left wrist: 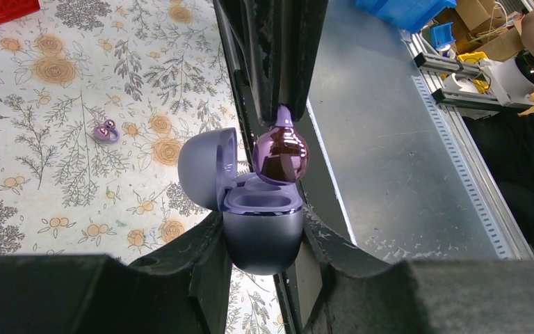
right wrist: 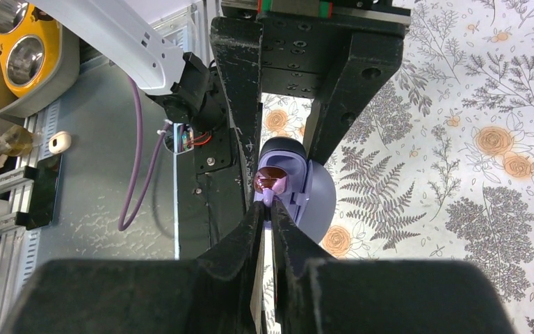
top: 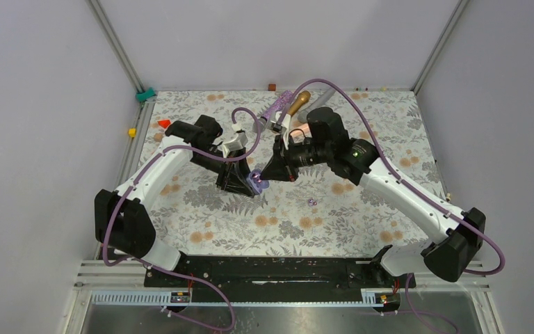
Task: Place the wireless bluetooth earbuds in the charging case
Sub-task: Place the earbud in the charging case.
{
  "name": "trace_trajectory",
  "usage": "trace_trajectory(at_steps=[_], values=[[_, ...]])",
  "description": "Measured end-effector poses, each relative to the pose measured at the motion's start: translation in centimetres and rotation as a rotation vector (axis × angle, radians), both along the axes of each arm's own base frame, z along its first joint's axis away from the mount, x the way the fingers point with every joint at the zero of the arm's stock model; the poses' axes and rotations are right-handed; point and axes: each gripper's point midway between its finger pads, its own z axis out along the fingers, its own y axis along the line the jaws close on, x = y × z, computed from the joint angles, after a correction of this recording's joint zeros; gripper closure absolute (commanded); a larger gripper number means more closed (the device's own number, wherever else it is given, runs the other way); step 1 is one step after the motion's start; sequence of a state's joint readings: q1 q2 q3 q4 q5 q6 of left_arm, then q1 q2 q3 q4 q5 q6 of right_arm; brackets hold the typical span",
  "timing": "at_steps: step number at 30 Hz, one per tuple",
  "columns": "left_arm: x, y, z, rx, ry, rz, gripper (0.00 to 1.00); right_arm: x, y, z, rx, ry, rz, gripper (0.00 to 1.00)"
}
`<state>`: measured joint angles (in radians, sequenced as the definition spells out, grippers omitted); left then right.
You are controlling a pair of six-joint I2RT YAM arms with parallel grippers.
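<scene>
Pictured from above with left arm [top: 156, 170] and right arm [top: 396, 184] angled inward from the bottom corners of the frame, elbows bent and forearms slanted toward the centre. Met nearly tip to tip just left of mid-frame, left gripper [top: 250, 184] tilted down to the right, right gripper [top: 270, 172] tilted down to the left. Held left fingers [left wrist: 181, 261] narrowly parted at the bottom of the left wrist view. Pinched right fingers [right wrist: 236, 240] almost together at lower centre of the right wrist view.
</scene>
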<state>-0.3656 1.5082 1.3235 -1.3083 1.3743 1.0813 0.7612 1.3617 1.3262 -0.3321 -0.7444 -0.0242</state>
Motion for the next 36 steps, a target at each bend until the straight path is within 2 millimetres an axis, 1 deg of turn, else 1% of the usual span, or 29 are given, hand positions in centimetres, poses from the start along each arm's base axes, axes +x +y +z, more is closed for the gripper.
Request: trace_trajectory(at_steps=[6,13,29,33,36], values=[[0.0,0.0,0.1,-0.003,0.001,0.000,0.98,0.0,0.2,0.0,0.004,-0.014,0.007,0.92],[-0.1,0.0,0.1,-0.005,0.003,-0.001,0.97,0.2,0.6,-0.6,-0.009,-0.013,0.009,0.93],[0.0,0.0,0.1,-0.006,0.001,-0.001,0.97,0.5,0.9,-0.8,-0.007,-0.024,0.006,0.95],[0.0,0.0,0.1,-0.006,-0.001,-0.002,0.97,0.6,1.1,-1.0,-0.011,-0.019,0.007,0.94],[0.0,0.0,0.1,-0.007,-0.005,-0.002,0.97,0.6,1.2,-1.2,-0.012,-0.017,0.010,0.90]])
